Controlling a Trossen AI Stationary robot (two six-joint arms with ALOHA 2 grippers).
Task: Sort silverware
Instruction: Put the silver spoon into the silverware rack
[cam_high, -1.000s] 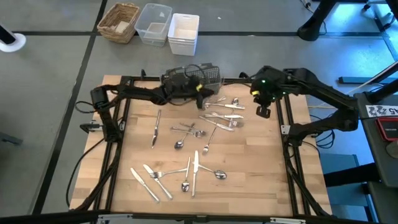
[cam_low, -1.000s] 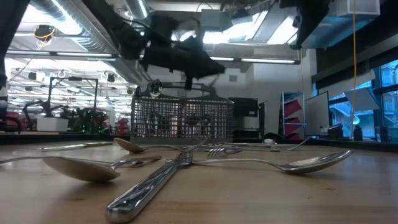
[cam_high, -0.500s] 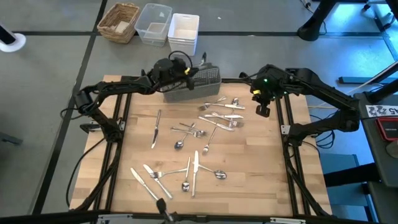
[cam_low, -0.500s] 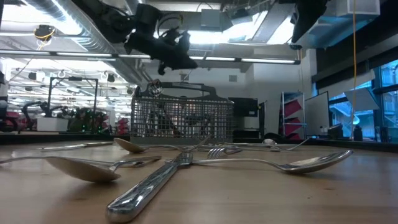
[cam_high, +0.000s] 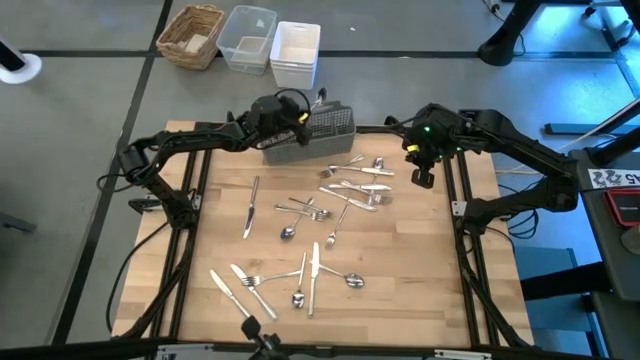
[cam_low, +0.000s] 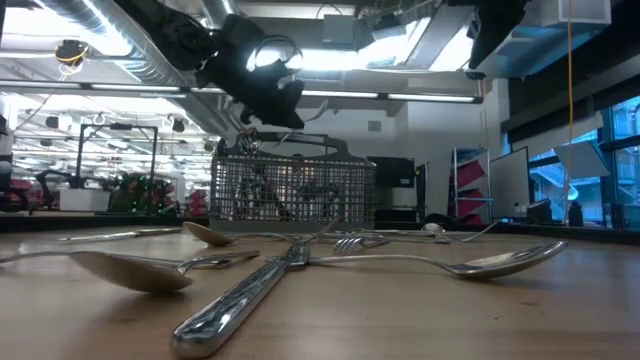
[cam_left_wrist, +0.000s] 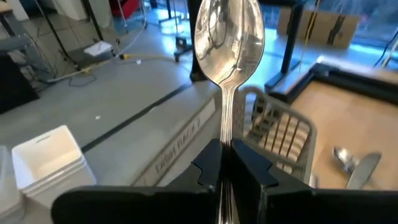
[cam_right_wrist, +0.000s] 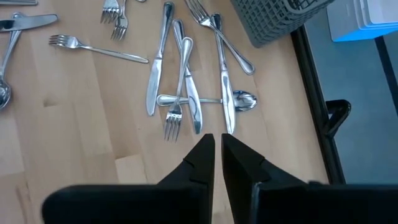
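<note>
The caddy (cam_high: 312, 135) stands at the counter's (cam_high: 420, 280) twelve o'clock edge. The silverware (cam_high: 312, 235) lies scattered from centre toward six o'clock. The left end effector (cam_high: 300, 118) holds a spoon (cam_left_wrist: 229, 43) above the caddy; the right end effector (cam_high: 424, 180) hovers at two o'clock.

My left arm reaches from the nine o'clock side of the desk toward twelve o'clock, elbow bent, wrist raised well above the surface. My left claw (cam_left_wrist: 225, 163) sits at the far edge near eleven to twelve o'clock, fingers (cam_left_wrist: 210, 167) pinched tight on a spoon (cam_left_wrist: 229, 38) whose bowl stands upright past the tips. My right arm comes in from three o'clock, forearm stretched toward the far right corner, hanging above the desk. My right claw (cam_right_wrist: 217, 152) points down at about one o'clock, its fingers nearly together with only a thin gap, holding nothing.
</note>
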